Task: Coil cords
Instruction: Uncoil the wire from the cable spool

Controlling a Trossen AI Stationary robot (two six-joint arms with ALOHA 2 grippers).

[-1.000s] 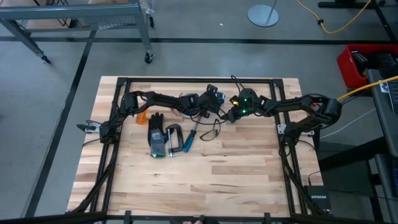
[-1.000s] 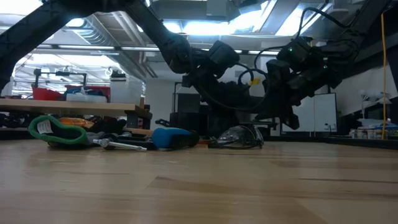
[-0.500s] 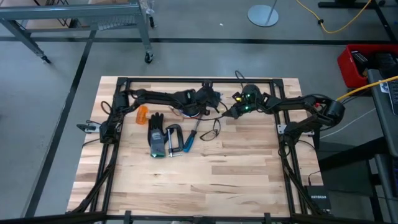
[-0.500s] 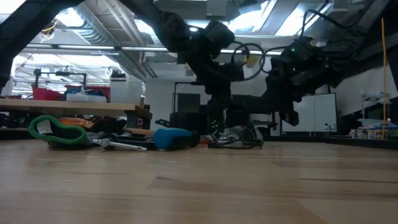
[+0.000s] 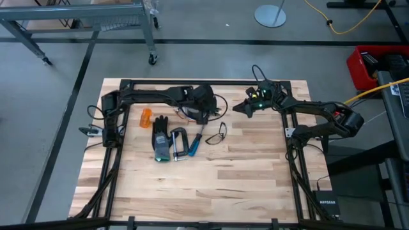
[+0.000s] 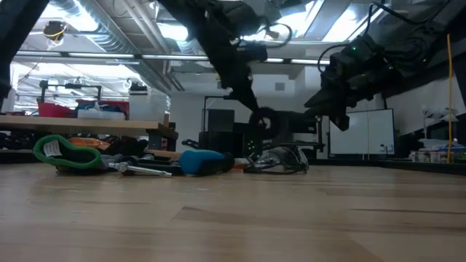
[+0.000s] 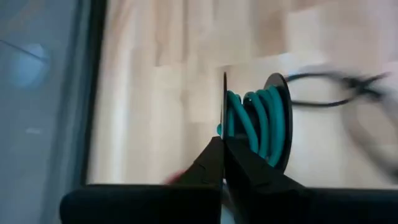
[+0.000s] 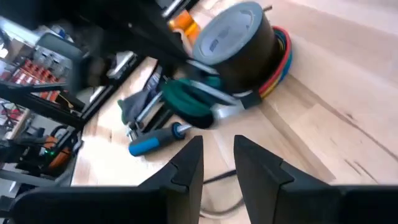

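Left claw clenched on spool of teal cord, held above table rear. Safety glasses on wood, between both claws, just below and right of left one. Right claw released, empty, slightly farther.

Wood-slat table, black frame. On it: orange piece, black glove, clamp, blue-handled screwdriver, safety glasses, tape roll
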